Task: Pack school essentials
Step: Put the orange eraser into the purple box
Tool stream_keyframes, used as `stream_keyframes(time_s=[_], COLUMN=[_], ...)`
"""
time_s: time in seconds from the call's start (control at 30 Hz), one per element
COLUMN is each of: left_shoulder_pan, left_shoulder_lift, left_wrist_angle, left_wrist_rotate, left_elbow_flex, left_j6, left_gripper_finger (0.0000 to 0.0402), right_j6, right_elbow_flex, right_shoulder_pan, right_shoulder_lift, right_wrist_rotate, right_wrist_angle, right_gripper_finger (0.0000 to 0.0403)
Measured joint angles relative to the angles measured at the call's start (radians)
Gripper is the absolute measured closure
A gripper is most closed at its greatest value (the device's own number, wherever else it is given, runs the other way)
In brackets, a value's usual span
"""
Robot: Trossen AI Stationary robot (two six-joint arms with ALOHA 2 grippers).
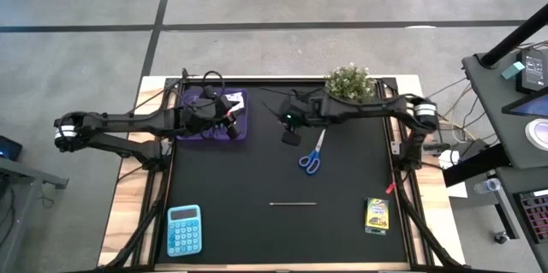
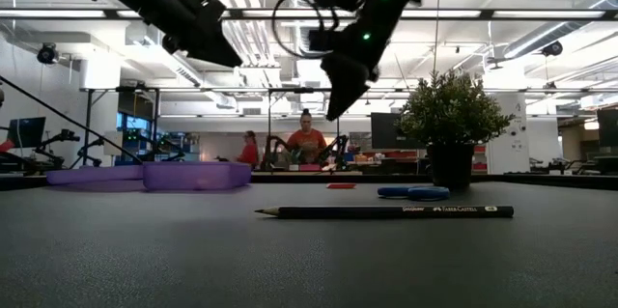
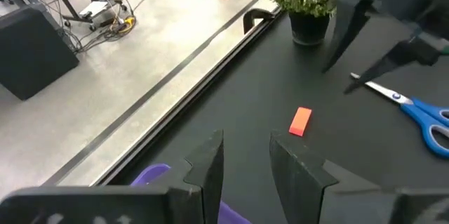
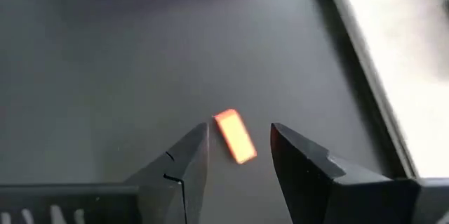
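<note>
My right gripper (image 1: 291,139) hangs open above the small red eraser (image 4: 235,138), well clear of it in the low view (image 2: 336,110). The eraser (image 2: 340,185) lies flat on the black mat, and in the right wrist view it shows between the two fingers. My left gripper (image 3: 245,143) is open above the right edge of the purple case (image 1: 212,115). Blue-handled scissors (image 1: 312,155), a thin grey pencil (image 1: 293,204) and the yellow-green crayon box (image 1: 377,214) lie on the mat. Pens are out of view, and the white packet is in the purple case.
A potted plant (image 1: 349,82) stands at the far edge, close behind the right arm. A blue calculator (image 1: 183,228) lies near the left near corner. A small red thing (image 1: 390,188) sits by the right rail. Bare mat lies between the scissors and the pencil.
</note>
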Motion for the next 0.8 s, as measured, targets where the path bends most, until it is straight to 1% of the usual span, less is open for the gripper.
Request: stream_keyframes(time_s=[0.13, 0.27, 0.4, 0.5, 0.6, 0.8], left_shoulder_pan=[0.000, 0.000, 0.000, 0.000, 0.000, 0.000], left_shoulder_lift=[-0.002, -0.013, -0.026, -0.032, -0.037, -0.043], left_wrist_angle=[-0.001, 0.002, 0.000, 0.001, 0.000, 0.001], left_wrist_rotate=[-0.001, -0.001, -0.002, -0.004, -0.004, -0.004], left_elbow_flex=[-0.018, -0.037, -0.044, -0.044, -0.044, -0.044], left_j6=[-0.001, -0.001, 0.000, 0.004, 0.015, 0.027], left_gripper_finger=[0.0304, 0.0304, 0.0304, 0.0304, 0.0304, 0.0304], right_j6=[-0.100, -0.228, -0.332, -0.374, -0.392, -0.394], right_elbow_flex=[0.085, 0.117, 0.119, 0.119, 0.119, 0.120], right_shoulder_pan=[-0.045, -0.087, -0.134, -0.172, -0.199, -0.224], right_shoulder_lift=[0.066, 0.108, 0.133, 0.158, 0.185, 0.249], right_wrist_rotate=[-0.175, -0.280, -0.292, -0.294, -0.318, -0.323], right_wrist_angle=[-0.081, -0.130, -0.128, -0.128, -0.124, -0.117], right_gripper_finger=[0.0259, 0.0259, 0.0259, 0.0259, 0.0259, 0.0259])
